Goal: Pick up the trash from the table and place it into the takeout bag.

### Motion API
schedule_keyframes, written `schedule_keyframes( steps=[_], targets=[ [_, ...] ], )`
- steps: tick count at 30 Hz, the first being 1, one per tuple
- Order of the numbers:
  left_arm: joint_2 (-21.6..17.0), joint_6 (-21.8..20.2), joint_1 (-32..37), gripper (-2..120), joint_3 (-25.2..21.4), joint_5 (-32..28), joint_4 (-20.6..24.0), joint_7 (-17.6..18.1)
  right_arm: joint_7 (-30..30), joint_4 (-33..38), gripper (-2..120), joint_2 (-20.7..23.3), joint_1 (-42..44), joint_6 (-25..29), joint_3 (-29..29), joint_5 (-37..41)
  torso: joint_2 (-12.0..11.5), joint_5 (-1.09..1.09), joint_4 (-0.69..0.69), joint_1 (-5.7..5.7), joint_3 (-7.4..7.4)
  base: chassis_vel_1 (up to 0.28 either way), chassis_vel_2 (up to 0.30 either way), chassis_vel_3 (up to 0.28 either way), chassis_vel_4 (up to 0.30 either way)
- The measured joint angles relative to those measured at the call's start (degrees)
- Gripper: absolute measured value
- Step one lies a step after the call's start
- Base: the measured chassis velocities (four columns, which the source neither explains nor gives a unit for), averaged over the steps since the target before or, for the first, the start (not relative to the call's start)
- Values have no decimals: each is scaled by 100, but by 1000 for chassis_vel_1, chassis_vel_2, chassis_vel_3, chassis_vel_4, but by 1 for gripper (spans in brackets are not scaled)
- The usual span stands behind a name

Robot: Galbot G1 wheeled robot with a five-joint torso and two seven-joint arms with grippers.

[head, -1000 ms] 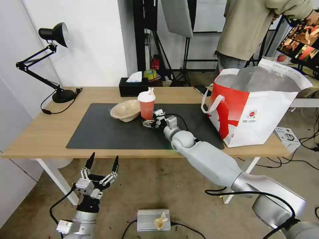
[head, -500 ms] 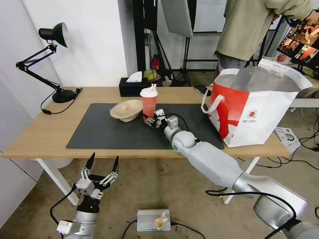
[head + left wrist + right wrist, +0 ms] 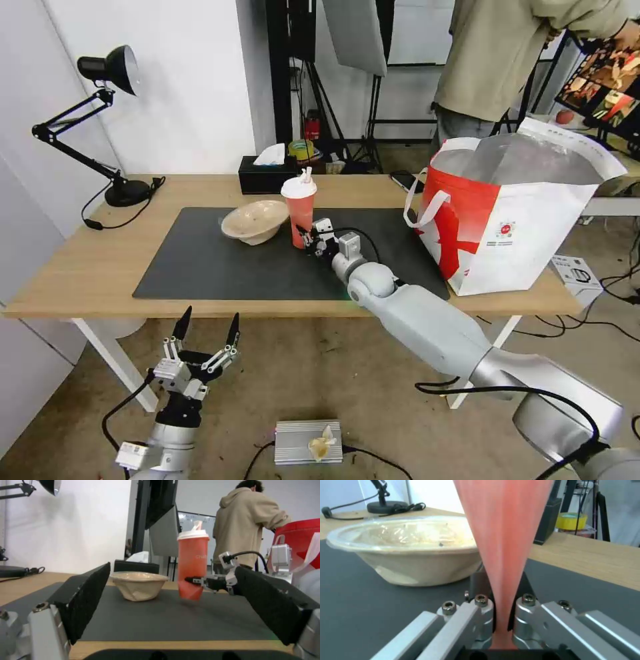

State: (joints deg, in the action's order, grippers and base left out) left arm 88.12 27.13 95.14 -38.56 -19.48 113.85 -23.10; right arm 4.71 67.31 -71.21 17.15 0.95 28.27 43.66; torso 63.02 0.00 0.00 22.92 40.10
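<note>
Right gripper, clamped low on the red cup, has lifted it upright off the mat.

Right arm stretched forward over the desk, right hand low and level, fingers pinched tight on the red cup, left arm held above desk height, left hand pointing upward, fingers spread wide.

Even, bright room light falls on my workspace, and shadows on the dark grey rubber mat are faint. The silver foil lining of the white-and-red tote bag shines softly. Straight lines bow toward my head view's edges. Close to my right wrist camera, the translucent red plastic cup smears out of focus.
</note>
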Motion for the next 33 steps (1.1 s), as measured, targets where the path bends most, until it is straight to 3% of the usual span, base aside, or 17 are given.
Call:
schedule_keyframes(
  steps=[19,24,28,33],
  targets=[
    [5,13,90,100,-10,23,88,-4,188,602,3,357,-35,-43,50,187,0,0,0,0,0,0,0,0,0],
    [-9,17,107,100,-33,25,111,-6,291,1186,3,706,-169,-132,189,368,0,1,1,0,0,0,0,0,0],
    [-46,17,178,100,-58,25,197,-6,392,2058,2,1373,-391,-275,351,707,0,0,-1,0,0,0,0,0,0],
    [-80,17,240,100,-75,25,270,-6,444,2694,2,1884,-547,-379,362,932,1,1,0,0,0,0,0,0,0]
  ],
)
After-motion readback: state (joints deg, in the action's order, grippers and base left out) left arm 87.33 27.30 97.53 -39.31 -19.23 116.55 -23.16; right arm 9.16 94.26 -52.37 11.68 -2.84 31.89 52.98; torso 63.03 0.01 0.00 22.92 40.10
